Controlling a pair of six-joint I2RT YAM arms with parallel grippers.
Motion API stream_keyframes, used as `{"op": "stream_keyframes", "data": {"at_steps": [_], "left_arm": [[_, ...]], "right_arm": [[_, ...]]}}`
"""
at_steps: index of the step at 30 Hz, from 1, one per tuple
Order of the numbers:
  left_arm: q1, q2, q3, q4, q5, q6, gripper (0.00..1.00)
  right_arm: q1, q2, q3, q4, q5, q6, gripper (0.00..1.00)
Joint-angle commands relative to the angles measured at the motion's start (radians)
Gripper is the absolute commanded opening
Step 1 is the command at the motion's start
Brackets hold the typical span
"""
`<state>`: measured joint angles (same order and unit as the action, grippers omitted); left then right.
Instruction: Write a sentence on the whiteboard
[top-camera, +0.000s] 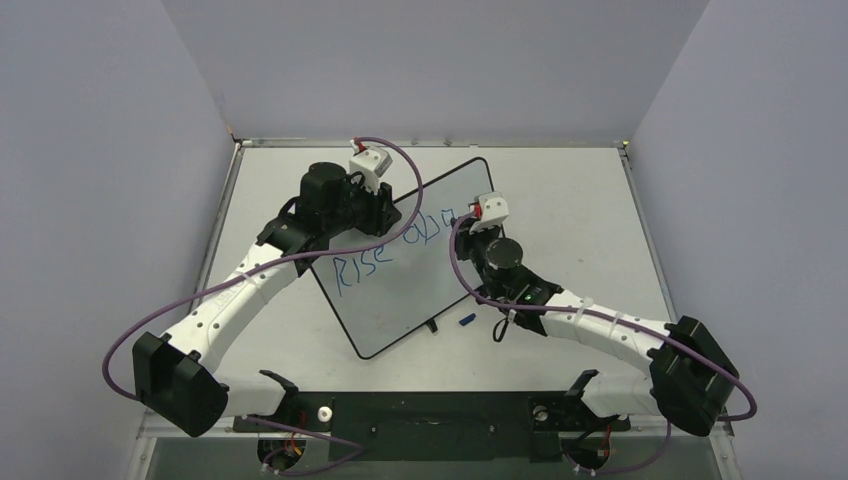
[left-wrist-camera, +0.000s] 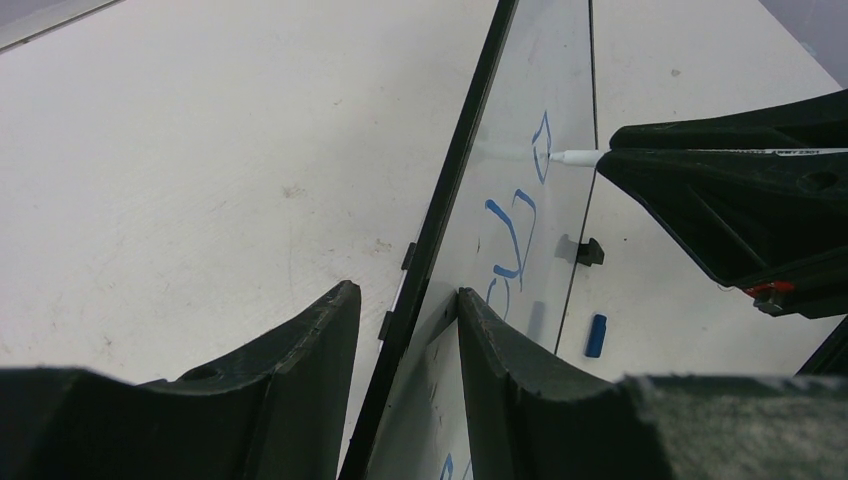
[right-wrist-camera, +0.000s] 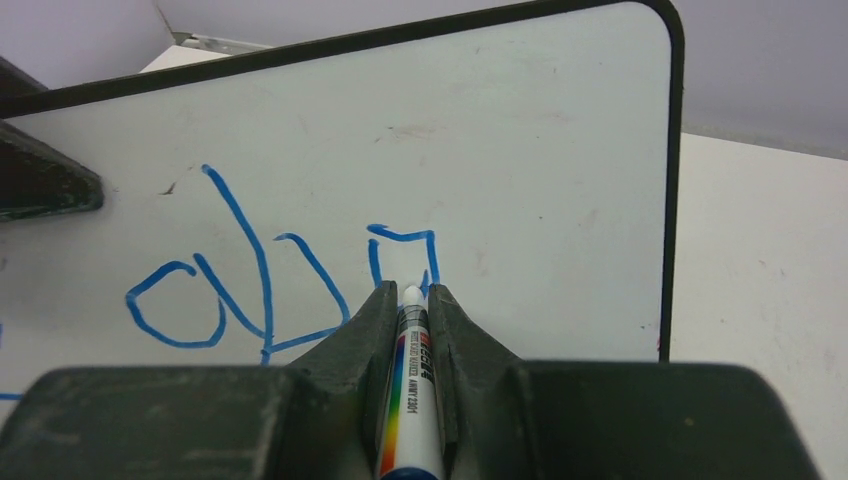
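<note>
White links of my left arm (top-camera: 235, 295) sweep from its base at the near-left corner, out over the counter (top-camera: 580, 200), and bend in to the far-left edge of the whiteboard (top-camera: 400, 315). My left fingers (left-wrist-camera: 335, 315) straddle that thin black frame, one behind the board and one against its glossy face, clenched on the edge.

The board stands tilted, one black foot visible at its lower edge. Its long axis runs diagonally from near-left to far-right, and its written face is turned toward my right arm. The sentence (top-camera: 365, 265) climbs along that axis in blue: "Rise" first, then a few more letters further right, ending in a boxy one.

My right arm (top-camera: 600, 325) reaches in from the near-right corner, elbow low and wrist turned toward the board. My right fingers (right-wrist-camera: 372, 325) are pinched tight on a white marker (right-wrist-camera: 410, 385). Its long axis lies straight along the fingers, and its tip points into the board and touches the face at the boxy letter.

A small blue cap (top-camera: 466, 320) lies on the counter just beside the board's foot, to the left of my right forearm.
</note>
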<state>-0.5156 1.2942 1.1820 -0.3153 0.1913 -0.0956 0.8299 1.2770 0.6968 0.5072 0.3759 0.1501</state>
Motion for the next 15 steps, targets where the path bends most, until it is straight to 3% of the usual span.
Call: {"op": "stream_keyframes", "data": {"at_steps": [1,8,15], "left_arm": [[-0.003,-0.045,0.024,0.104,0.021,0.013,0.0],[-0.003,-0.045,0.025,0.104,0.021,0.013,0.0],[-0.003,-0.046,0.024,0.104,0.021,0.013,0.0]], "right_arm": [[-0.005,-0.081,-0.013,0.027,-0.085,0.024,0.0],[-0.008,-0.159,-0.012,0.03,-0.08,0.016,0.0],[-0.032,-0.132,0.01,0.01,-0.021,-0.013,0.0]]}}
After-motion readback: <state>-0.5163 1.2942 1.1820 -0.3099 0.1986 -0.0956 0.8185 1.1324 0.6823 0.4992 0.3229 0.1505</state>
